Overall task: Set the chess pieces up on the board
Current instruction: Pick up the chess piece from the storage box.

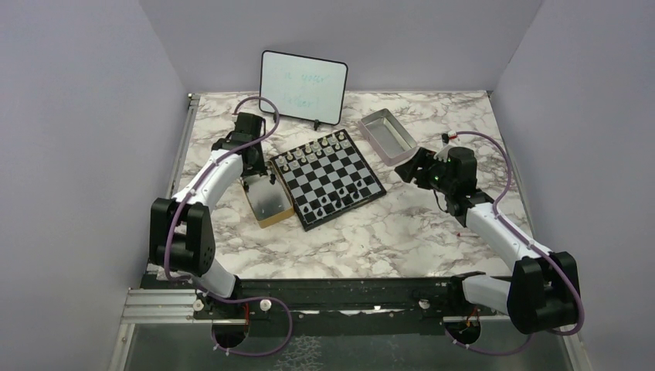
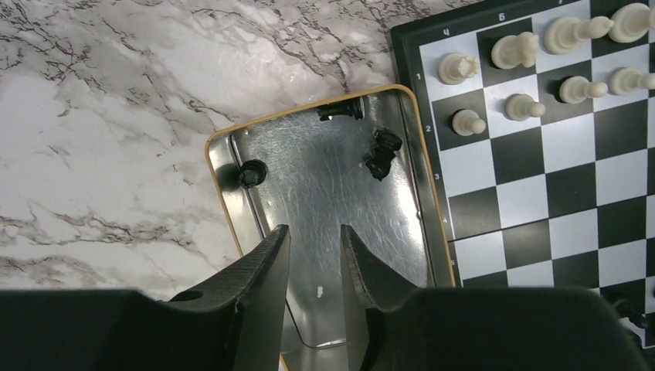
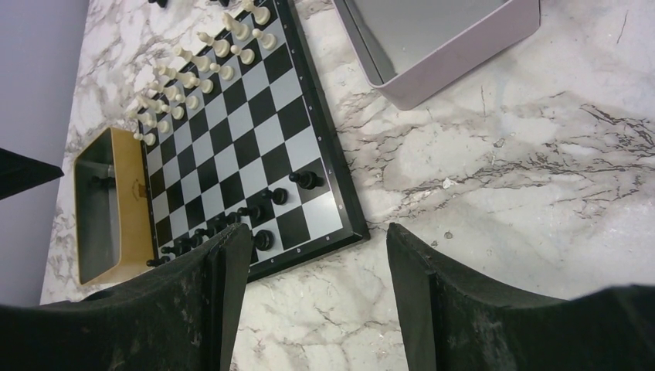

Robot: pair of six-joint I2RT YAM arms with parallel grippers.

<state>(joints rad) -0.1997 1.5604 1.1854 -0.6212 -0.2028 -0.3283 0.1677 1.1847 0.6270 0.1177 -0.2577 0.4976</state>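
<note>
The chessboard point(image 1: 328, 176) lies mid-table, with several black pieces point(image 1: 334, 202) along its near edge and pale pieces at its far edge. In the left wrist view three black pieces lie in the tan box's metal lining: one at the top point(image 2: 340, 110), one right point(image 2: 381, 152), one left point(image 2: 252, 173). My left gripper point(image 2: 315, 234) hovers over the box point(image 2: 328, 193), jaws a little apart and empty. My right gripper point(image 3: 317, 236) is wide open and empty over bare marble right of the board point(image 3: 232, 131); black pieces point(image 3: 307, 179) stand near it.
A grey metal tray point(image 1: 388, 135) stands right of the board's far corner. A small whiteboard point(image 1: 303, 86) leans at the back. The tan box point(image 1: 266, 201) touches the board's left side. Side walls close in the table.
</note>
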